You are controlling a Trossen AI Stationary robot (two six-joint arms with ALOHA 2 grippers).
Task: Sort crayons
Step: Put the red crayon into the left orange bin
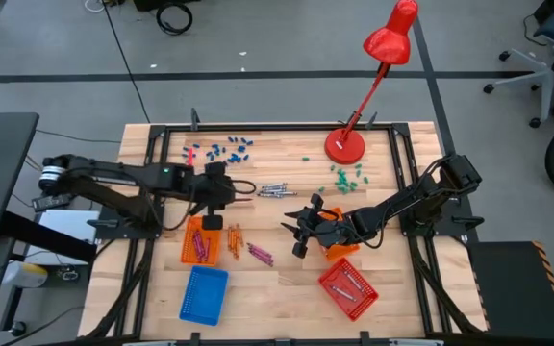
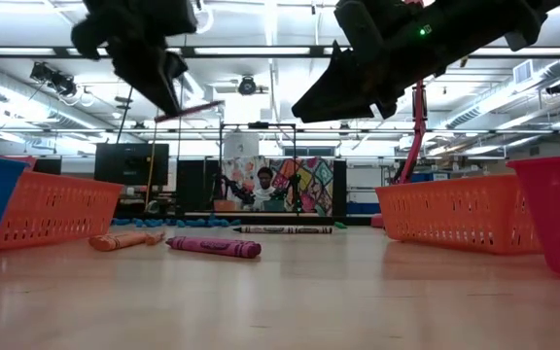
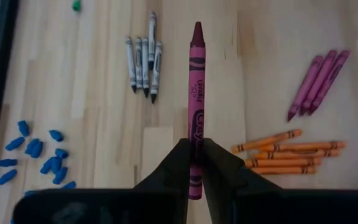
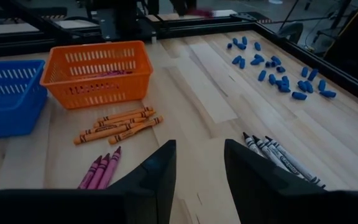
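The left gripper (image 3: 194,163) is up above the desk (image 1: 287,279), and its two dark fingers pinch a magenta crayon (image 3: 196,93) near its lower end. In the left wrist view the crayon sticks straight out past the fingers. In the low view it shows as a thin pink stick held in the air, well above the wood. In the high view this gripper hangs over the far edge of the orange basket (image 1: 200,240) on the left side of the desk, and pink crayons lie inside that basket. The right gripper (image 4: 197,168) is near the middle of the desk, and its fingers are spread apart with nothing between them. Below it the bare wood shows. On the desk lie more crayons in small bunches. A bunch of orange crayons (image 4: 118,126) lies beside the orange basket. A bunch of magenta crayons (image 4: 100,171) lies just next to them. A bunch of grey crayons (image 4: 281,158) lies farther toward the middle. A blue basket (image 1: 204,293) sits at the front of the desk, beside the orange one. A red basket (image 1: 347,287) sits to the right, and it holds a few crayons too. A red lamp (image 1: 373,72) stands at the back of the desk. Little blue bits (image 1: 229,149) lie scattered near the back edge.
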